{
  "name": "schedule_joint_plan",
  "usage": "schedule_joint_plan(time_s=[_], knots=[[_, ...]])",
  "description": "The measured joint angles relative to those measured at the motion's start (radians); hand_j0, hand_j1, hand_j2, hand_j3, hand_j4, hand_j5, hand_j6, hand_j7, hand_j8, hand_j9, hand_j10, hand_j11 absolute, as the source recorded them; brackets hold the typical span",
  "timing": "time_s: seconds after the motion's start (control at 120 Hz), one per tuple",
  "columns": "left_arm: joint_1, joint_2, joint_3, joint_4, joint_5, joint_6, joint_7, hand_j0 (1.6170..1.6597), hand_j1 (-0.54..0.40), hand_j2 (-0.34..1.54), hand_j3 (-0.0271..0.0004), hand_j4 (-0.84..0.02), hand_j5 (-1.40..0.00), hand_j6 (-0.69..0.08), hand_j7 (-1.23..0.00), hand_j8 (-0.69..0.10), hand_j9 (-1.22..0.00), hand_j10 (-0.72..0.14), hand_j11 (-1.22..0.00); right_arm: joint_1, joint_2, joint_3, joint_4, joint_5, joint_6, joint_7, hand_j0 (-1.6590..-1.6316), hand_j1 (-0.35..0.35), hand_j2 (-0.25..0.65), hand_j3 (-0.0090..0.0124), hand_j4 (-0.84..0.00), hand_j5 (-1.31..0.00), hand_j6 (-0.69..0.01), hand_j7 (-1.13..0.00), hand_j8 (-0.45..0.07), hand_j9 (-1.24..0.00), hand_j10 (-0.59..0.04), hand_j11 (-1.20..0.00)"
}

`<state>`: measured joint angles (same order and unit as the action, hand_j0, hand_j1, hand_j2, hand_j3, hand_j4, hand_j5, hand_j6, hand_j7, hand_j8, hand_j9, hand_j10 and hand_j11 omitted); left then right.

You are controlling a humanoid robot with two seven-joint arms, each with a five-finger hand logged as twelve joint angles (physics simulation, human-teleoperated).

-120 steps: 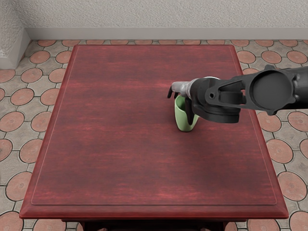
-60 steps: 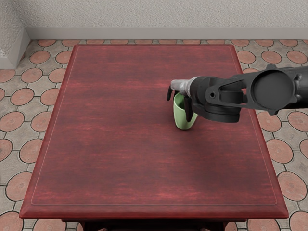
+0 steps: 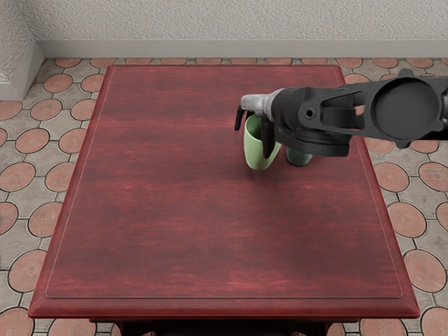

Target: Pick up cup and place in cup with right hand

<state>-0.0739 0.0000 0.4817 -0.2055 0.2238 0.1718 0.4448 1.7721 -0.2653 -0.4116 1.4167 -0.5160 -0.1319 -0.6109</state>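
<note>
- Head view: my right hand (image 3: 260,106) is closed on the green cup (image 3: 259,150), fingers around its upper part.
- Cup position: right of the middle of the table (image 3: 175,217), mouth up, leaning slightly. It appears raised just off the surface; the exact gap cannot be read.
- Target: I take the dark cup (image 3: 299,158) to be the receiver. It stands just beside the green cup, its upper part hidden under my wrist.
- Current step, as judged: lift and carry. Placement is not done.
- Next move: raise the green cup until its base passes the dark cup's rim, shift right, align the mouths, then lower and release.
- Caution: a low sideways move could knock the dark cup over. Its rim is covered, so alignment needs care.
- Edges: the table's right edge passes beneath my right arm (image 3: 406,108), nearer than the left edge. The wall (image 3: 231,28) stands beyond the far edge.
- Room: the widest span of tabletop extends left and toward the near edge.
</note>
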Motion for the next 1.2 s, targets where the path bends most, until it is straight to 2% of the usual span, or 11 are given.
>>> schedule_joint_plan(time_s=[0.058,0.192,0.217,0.275,0.3,0.367,0.475,0.55,0.592,0.758,1.2], knots=[[0.000,0.000,0.000,0.000,0.000,0.000,0.000,1.6581,0.349,0.00,0.0000,0.000,0.00,0.000,0.00,0.000,0.00,0.000,0.00,0.016,-0.013,0.014,-0.006,0.002,0.020,0.000,-1.6530,0.035,-0.107,0.0000,-0.444,-0.60,-0.398,-0.59,-0.266,-0.60,-0.306,-0.60],[0.000,0.000,0.000,0.000,0.000,0.000,0.000,1.6581,0.349,0.00,0.0000,0.000,0.00,0.000,0.00,0.000,0.00,0.000,0.00,0.063,-0.035,0.030,-0.022,0.012,0.067,0.000,-1.6528,0.031,-0.129,-0.0001,-0.445,-0.61,-0.397,-0.59,-0.266,-0.61,-0.307,-0.60],[0.000,0.000,0.000,0.000,0.000,0.000,0.000,1.6581,0.349,0.00,0.0000,0.000,0.00,0.000,0.00,0.000,0.00,0.000,0.00,0.069,-0.038,0.035,-0.028,0.013,0.076,0.000,-1.6529,0.031,-0.124,0.0006,-0.444,-0.61,-0.396,-0.59,-0.265,-0.61,-0.307,-0.61],[0.000,0.000,0.000,0.000,0.000,0.000,0.000,1.6581,0.349,0.00,0.0000,0.000,0.00,0.000,0.00,0.000,0.00,0.000,0.00,0.079,-0.041,0.053,-0.051,0.015,0.103,0.000,-1.6527,0.031,-0.146,-0.0002,-0.442,-0.61,-0.394,-0.60,-0.260,-0.61,-0.306,-0.61],[0.000,0.000,0.000,0.000,0.000,0.000,0.000,1.6581,0.349,0.00,0.0000,0.000,0.00,0.000,0.00,0.000,0.00,0.000,0.00,0.083,-0.042,0.060,-0.058,0.015,0.112,0.000,-1.6531,0.038,-0.106,0.0000,-0.442,-0.61,-0.393,-0.60,-0.259,-0.61,-0.304,-0.61],[0.000,0.000,0.000,0.000,0.000,0.000,0.000,1.6581,0.349,0.00,0.0000,0.000,0.00,0.000,0.00,0.000,0.00,0.000,0.00,0.094,-0.047,0.072,-0.073,0.017,0.134,0.000,-1.6527,0.029,-0.134,-0.0007,-0.441,-0.62,-0.401,-0.60,-0.267,-0.61,-0.313,-0.60],[0.000,0.000,0.000,0.000,0.000,0.000,0.000,1.6581,0.349,0.00,0.0000,0.000,0.00,0.000,0.00,0.000,0.00,0.000,0.00,0.112,-0.068,0.081,-0.083,0.019,0.160,0.000,-1.6523,0.023,-0.156,-0.0002,-0.440,-0.62,-0.395,-0.60,-0.263,-0.61,-0.310,-0.61],[0.000,0.000,0.000,0.000,0.000,0.000,0.000,1.6581,0.349,0.00,0.0000,0.000,0.00,0.000,0.00,0.000,0.00,0.000,0.00,0.132,-0.089,0.083,-0.081,0.023,0.175,0.000,-1.6536,0.062,-0.079,-0.0002,-0.439,-0.62,-0.382,-0.60,-0.248,-0.61,-0.297,-0.61],[0.000,0.000,0.000,0.000,0.000,0.000,0.000,1.6581,0.349,0.00,0.0000,0.000,0.00,0.000,0.00,0.000,0.00,0.000,0.00,0.140,-0.101,0.083,-0.080,0.024,0.182,0.000,-1.6535,0.069,-0.082,-0.0003,-0.438,-0.62,-0.373,-0.60,-0.239,-0.61,-0.286,-0.61],[0.000,0.000,0.000,0.000,0.000,0.000,0.000,1.6581,0.349,0.00,0.0000,0.000,0.00,0.000,0.00,0.000,0.00,0.000,0.00,0.152,-0.162,0.084,-0.050,0.024,0.200,0.000,-1.6521,0.045,-0.145,-0.0006,-0.443,-0.62,-0.372,-0.60,-0.241,-0.61,-0.291,-0.60],[-0.001,0.000,0.003,0.000,0.000,0.000,0.000,1.6581,0.349,0.00,0.0000,0.000,0.00,0.000,0.00,0.000,0.00,0.000,0.00,0.147,-0.291,0.078,0.040,0.015,0.202,0.000,-1.6519,0.038,-0.151,-0.0004,-0.445,-0.62,-0.381,-0.60,-0.249,-0.61,-0.295,-0.61]])
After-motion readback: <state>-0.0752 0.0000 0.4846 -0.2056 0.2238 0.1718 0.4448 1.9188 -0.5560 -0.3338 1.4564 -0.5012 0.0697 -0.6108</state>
